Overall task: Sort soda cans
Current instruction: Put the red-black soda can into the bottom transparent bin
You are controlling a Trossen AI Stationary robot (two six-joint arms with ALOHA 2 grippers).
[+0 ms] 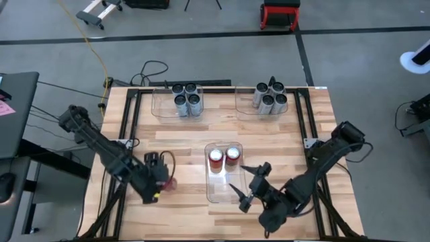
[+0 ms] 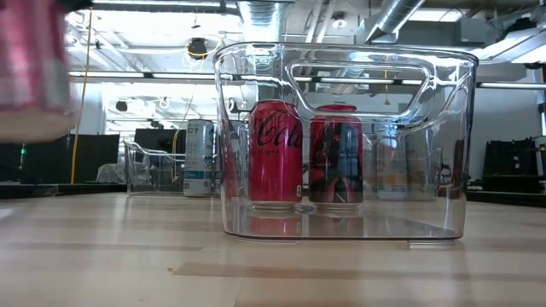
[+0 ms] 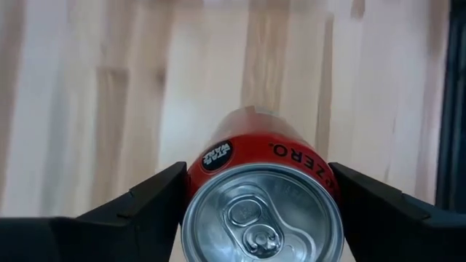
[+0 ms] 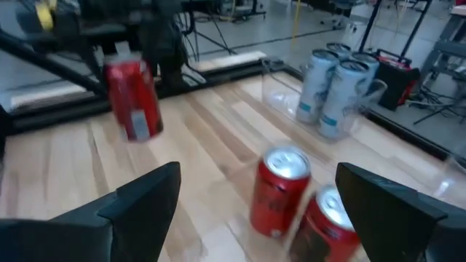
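Note:
A red soda can (image 3: 262, 167) with a silver top is held in my left gripper (image 1: 160, 181), above the wood left of the middle clear bin (image 1: 209, 191). In the low view it shows blurred at the upper left (image 2: 30, 68). Two red soda cans (image 1: 216, 159) (image 1: 232, 155) stand upright on their bases in the far end of that bin. My right gripper (image 1: 240, 189) hangs open at the bin's near right side, with nothing between its fingers. My left gripper pinches the red can's side wall just below the top rim (image 3: 191, 182) between its two fingers (image 3: 145, 204). The fingers slant down from above. The can hangs a little tilted below them (image 4: 132, 98), clear of the table.
A clear bin (image 1: 161, 104) at the far left holds several grey and dark cans (image 1: 186, 99). A second clear bin (image 1: 243, 104) at the far right holds several silver cans (image 1: 270, 97). Black frame rails (image 1: 134, 128) run along the table's sides. Bare wood lies between the bins.

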